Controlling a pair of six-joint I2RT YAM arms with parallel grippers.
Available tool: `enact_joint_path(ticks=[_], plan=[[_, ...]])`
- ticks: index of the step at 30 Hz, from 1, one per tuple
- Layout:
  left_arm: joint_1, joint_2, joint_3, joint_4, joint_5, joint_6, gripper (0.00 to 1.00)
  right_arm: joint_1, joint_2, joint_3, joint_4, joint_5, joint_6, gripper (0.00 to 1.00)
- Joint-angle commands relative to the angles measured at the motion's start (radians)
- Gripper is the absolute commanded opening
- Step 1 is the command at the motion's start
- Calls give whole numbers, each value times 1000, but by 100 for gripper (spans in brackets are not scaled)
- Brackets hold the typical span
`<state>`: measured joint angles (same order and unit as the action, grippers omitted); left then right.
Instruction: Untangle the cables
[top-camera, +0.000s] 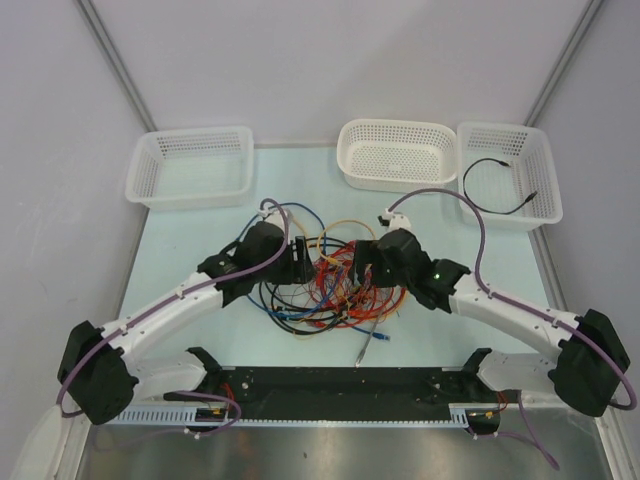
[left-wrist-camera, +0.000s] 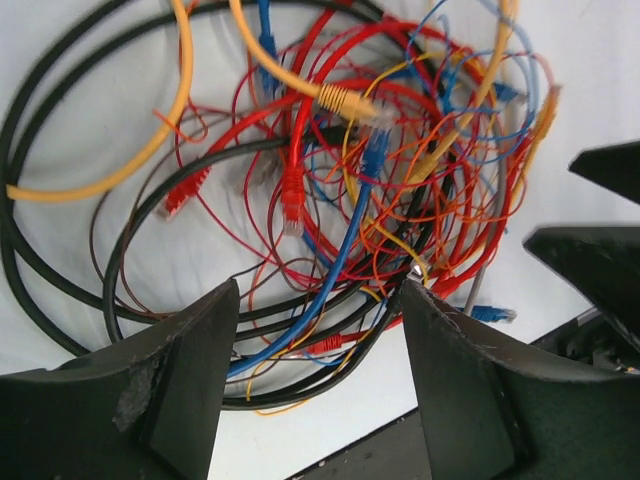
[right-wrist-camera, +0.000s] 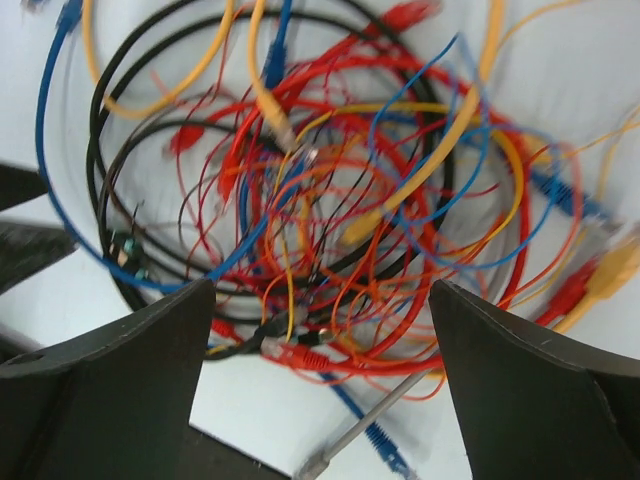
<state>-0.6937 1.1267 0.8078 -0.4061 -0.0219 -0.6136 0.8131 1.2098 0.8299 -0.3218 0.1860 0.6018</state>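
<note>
Step in hand: judged as the reach-in before a grasp. Both tools are poised at the heap and no strand has been picked yet.
Cables (top-camera: 335, 285): one knotted heap of red, orange, yellow, blue and black strands, lying mid-counter (top-camera: 300, 185) between the two arms.
Left tool (top-camera: 300, 262): at the heap's left edge. In its wrist view the tool (left-wrist-camera: 320, 310) has its fingers spread wide, with cables showing through the gap and nothing pinched.
Right tool (top-camera: 362, 265): at the heap's right edge, facing the left one. Its wrist view shows the tool (right-wrist-camera: 320, 300) with its fingers also wide apart and gripping nothing.
Height over heap: I cannot tell whether either tool touches the strands.
Progress: early, by my reading. A single black cable (top-camera: 500, 185) lies in the right basket (top-camera: 540, 150); the mid basket (top-camera: 398, 180) and left basket (top-camera: 190, 185) hold nothing I can see.
Likely candidates: the thick yellow lead (left-wrist-camera: 345, 100) lies high in the pile with its plug end free. The outer black loop (left-wrist-camera: 60, 300) skirts the heap's rim.
Next move calls for: closing on one strand only, near a plug end or on an outer loop. The other tool should then pin the rest so the pull draws out that strand and not the whole knot.
Care: the thin red and orange wires are densely crossed in the middle, so a grab there would probably catch several at once.
</note>
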Motion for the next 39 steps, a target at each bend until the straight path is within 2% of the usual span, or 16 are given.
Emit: enact_joint_path(ticks=[1,7,14,17,18,19,20,22,23,24,25,26,28,34,39], plan=[[8,16,-36,35,66,-63,70,34,-46,-87,65,-11,42,95],[8,18,-56,46,102,-69,71,28,85,-98,208,-49,21,97],[6,-43,-73,30,111,-68,70,-14,273,-92,375,-5,13,89],[8,-64,-81,20,94,-63,71,-32,321,-69,386,0,7,86],[8,-71,-81,16,91,-63,71,-32,345,-58,386,0,4,83],[7,-74,-81,9,82,-63,70,-32,350,-57,388,7,3,75],[6,-77,-81,6,80,-61,71,-26,350,-55,388,12,3,56],[7,-88,-82,6,74,-60,70,-17,340,-55,391,24,-7,45],[8,-91,-84,6,68,-61,71,-6,333,-54,386,30,-10,34],[7,-97,-82,6,65,-60,71,-3,306,-52,379,41,-14,28],[6,-111,-81,7,54,-58,71,6,288,-52,368,49,-19,25],[6,-120,-79,9,48,-58,70,14,269,-51,362,56,-29,12],[7,-146,-67,9,31,-52,70,32,190,-37,328,66,-37,1],[8,-228,-10,12,-53,-6,72,110,-86,55,167,72,-88,0],[11,-306,8,70,-92,18,73,130,-197,184,37,46,-120,0]])
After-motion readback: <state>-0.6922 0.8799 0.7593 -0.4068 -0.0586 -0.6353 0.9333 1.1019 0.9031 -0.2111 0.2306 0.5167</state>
